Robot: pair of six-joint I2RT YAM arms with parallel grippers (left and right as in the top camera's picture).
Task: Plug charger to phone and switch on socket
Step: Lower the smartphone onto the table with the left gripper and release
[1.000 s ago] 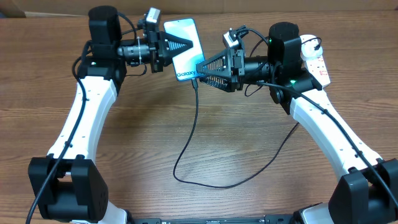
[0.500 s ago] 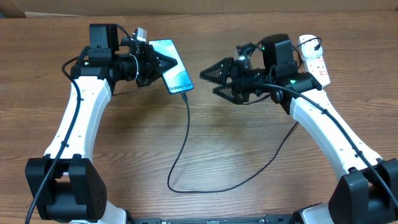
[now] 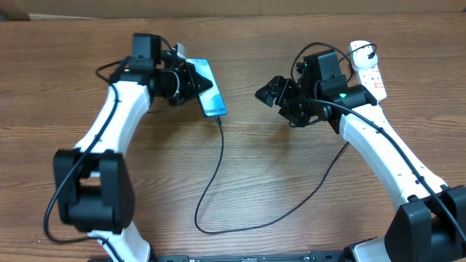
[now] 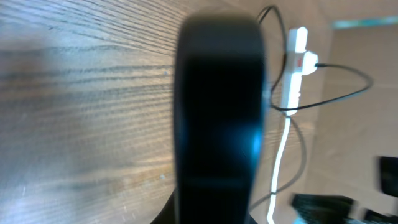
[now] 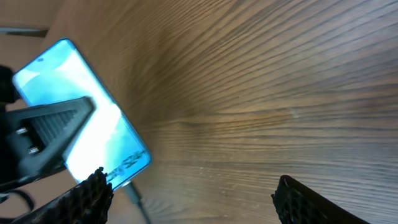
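Note:
The phone [image 3: 208, 90], light-blue screen with dark text near its lower edge, is held in my left gripper [image 3: 195, 84], which is shut on it above the table at the back left. In the left wrist view the phone [image 4: 217, 112] shows as a dark blurred slab filling the middle. The black charger cable [image 3: 218, 175] hangs from the phone's lower edge and loops across the table toward the right. My right gripper [image 3: 277, 93] is open and empty, with the phone to its left. The right wrist view shows the phone [image 5: 87, 130] with the cable at its bottom. The white socket strip [image 3: 366, 69] lies at the back right.
The socket strip with its red switch also shows in the left wrist view [image 4: 297, 68], its white cord running down. The cable loop [image 3: 240, 227] reaches close to the table's front edge. A cardboard box edge [image 3: 14, 9] sits at the back left.
My left gripper has carried the phone a little toward the front and turned it edge-on. My right gripper has let go, opened and drawn back right toward the socket strip. The cable stays at the phone.

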